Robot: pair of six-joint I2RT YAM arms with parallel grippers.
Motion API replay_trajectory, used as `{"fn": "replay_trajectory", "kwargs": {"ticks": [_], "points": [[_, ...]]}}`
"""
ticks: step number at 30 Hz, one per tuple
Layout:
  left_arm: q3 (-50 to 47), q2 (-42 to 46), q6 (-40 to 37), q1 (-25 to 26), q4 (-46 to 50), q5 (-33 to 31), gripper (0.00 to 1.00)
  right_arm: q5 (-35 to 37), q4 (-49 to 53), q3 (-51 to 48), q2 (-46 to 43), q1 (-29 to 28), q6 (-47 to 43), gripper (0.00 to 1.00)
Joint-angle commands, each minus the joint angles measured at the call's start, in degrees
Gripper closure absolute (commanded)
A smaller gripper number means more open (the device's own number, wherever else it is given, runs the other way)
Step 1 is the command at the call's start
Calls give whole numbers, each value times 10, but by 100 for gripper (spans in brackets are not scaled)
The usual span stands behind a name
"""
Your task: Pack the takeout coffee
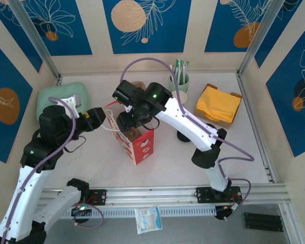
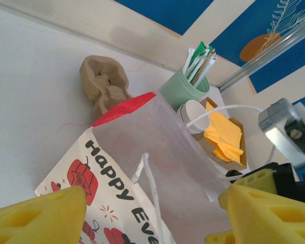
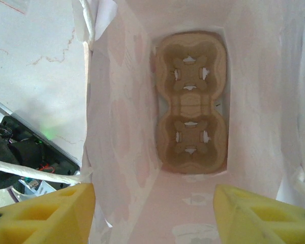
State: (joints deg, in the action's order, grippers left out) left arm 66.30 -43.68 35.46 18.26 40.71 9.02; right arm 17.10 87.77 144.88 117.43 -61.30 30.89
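Looking down from above, we see a white table (image 1: 162,162) with a red and white paper bag (image 1: 142,147) standing upright near its middle, mouth open to the ceiling. Both arms reach in toward that bag.

The left gripper (image 2: 152,223) sits at the bag's left rim. Its wrist camera shows the yellow fingers spread wide, with the printed front wall and a white string handle running down between them. We judge it is placed there to steady the bag or keep the mouth open; whether the fingers touch the paper, we cannot tell.

The right gripper (image 3: 152,213) hangs over the mouth and points straight down inside. Its fingers are apart with nothing between them. Below them a brown pulp carrier (image 3: 190,101) lies flat on the bag's floor, its two cup holes facing up, which we read as a seat to keep a cup from tipping.

Behind the bag, toward the right, a cardboard box of yellow napkins (image 2: 223,134) sits beside a pale green cup (image 2: 185,89) of sticks. A crumpled brown pulp piece (image 2: 104,81) lies just behind the bag's far corner.

The coffee (image 2: 193,116) stands on the table to the right of the bag, outside it and held by nothing. To our eye it is not yet packed, and the empty right gripper is the likelier one to fetch it.
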Motion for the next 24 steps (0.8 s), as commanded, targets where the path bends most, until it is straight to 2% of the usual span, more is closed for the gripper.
{"fn": "replay_trajectory", "kwargs": {"ticks": [1, 7, 9, 10, 24], "points": [[30, -3, -21, -5, 22, 7, 24, 14, 22, 16, -18, -3, 6, 38], [63, -18, -34, -5, 41, 19, 12, 24, 30, 17, -21, -4, 13, 38], [70, -21, -35, -5, 42, 22, 7, 27, 32, 16, -25, -5, 13, 38], [72, -21, -34, -5, 42, 24, 0, 28, 32, 15, -29, -6, 13, 38], [104, -36, -44, -5, 52, 29, 1, 41, 44, 24, -47, -2, 12, 37]]}}
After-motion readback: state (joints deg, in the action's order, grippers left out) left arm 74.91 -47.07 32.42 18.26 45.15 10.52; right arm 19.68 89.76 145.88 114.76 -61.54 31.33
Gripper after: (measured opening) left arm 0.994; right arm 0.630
